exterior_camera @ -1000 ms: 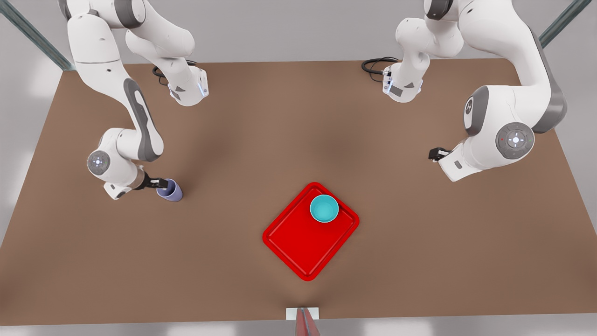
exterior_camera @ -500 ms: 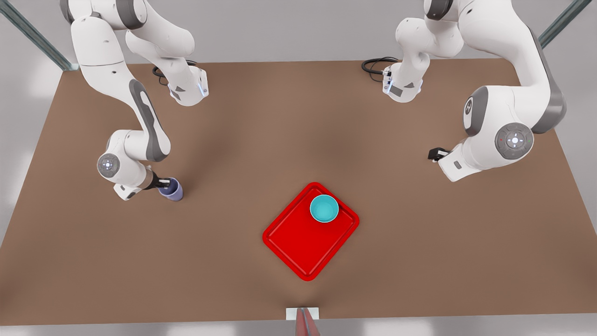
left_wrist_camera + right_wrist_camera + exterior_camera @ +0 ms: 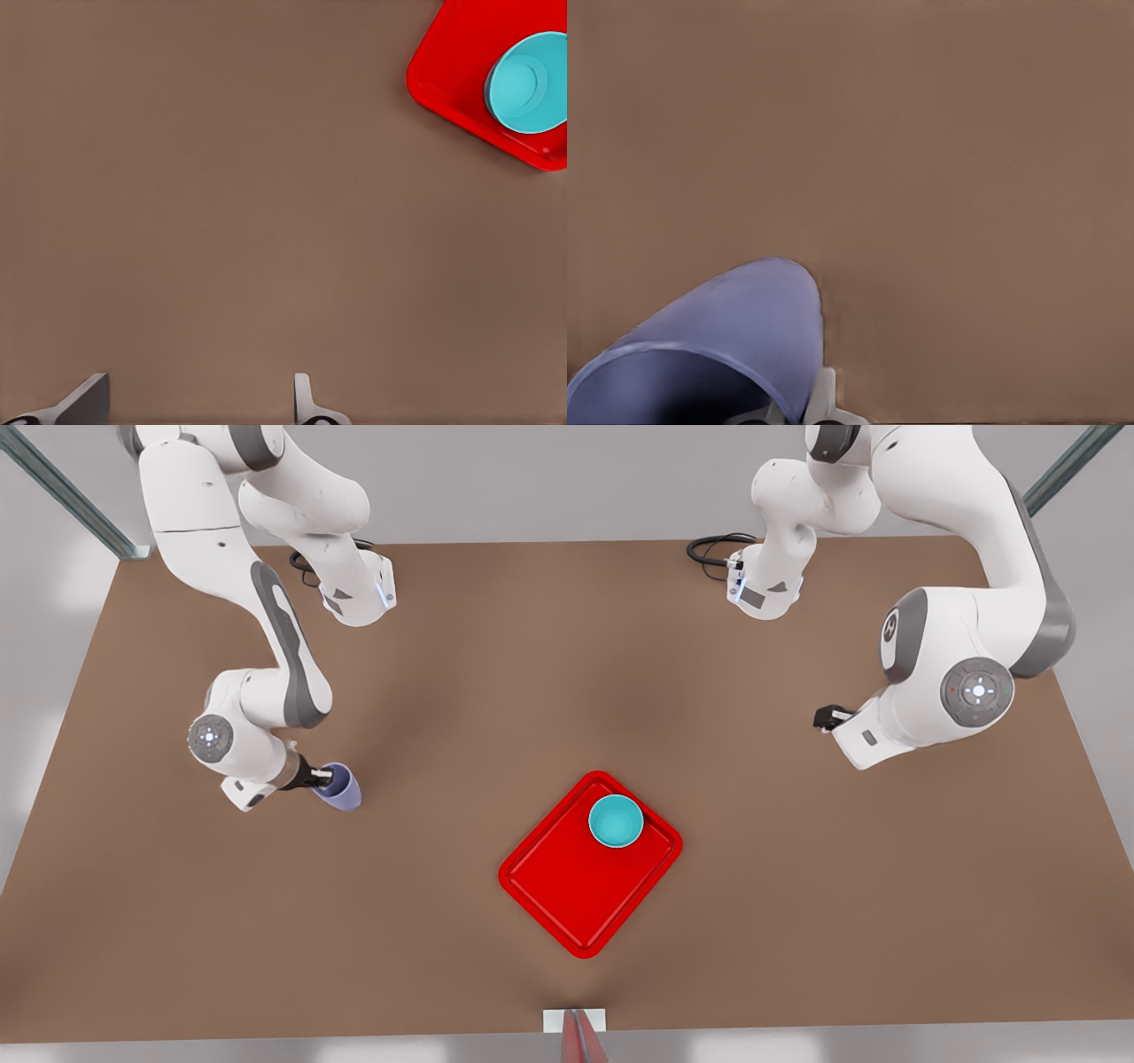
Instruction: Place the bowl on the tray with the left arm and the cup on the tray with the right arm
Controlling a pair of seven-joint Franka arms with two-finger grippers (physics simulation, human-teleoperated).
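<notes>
While the cup (image 3: 340,787) is off the tray and gripped at its rim on the front view's left, I record the second half of the task as in hand. My right gripper (image 3: 321,781) has its fingers closed on the cup wall, one inside and one outside as far as I can judge; the right wrist view shows the cup (image 3: 718,345) tilted, its mouth turned toward the camera, with a pale fingertip (image 3: 819,398) pressed at its lip. A rim pinch suits a tapered, handleless cup: the wall is thin enough to clamp, and the tilt suggests it is hanging from that single hold rather than standing on the table (image 3: 532,655). The bowl (image 3: 616,821) sits upright inside the tray (image 3: 567,895), in the corner nearest the arm on the front view's right, so I judge the left arm's share finished. My left gripper (image 3: 828,716) waits well apart from the tray with fingers spread and nothing between them; its wrist view shows both fingertips (image 3: 87,400) over bare table, with the bowl (image 3: 528,82) and tray (image 3: 443,84) farther off. Most of the tray floor beside the bowl remains free, leaving room for the cup. I note slip or swing at the rim as the main risk in transit.
</notes>
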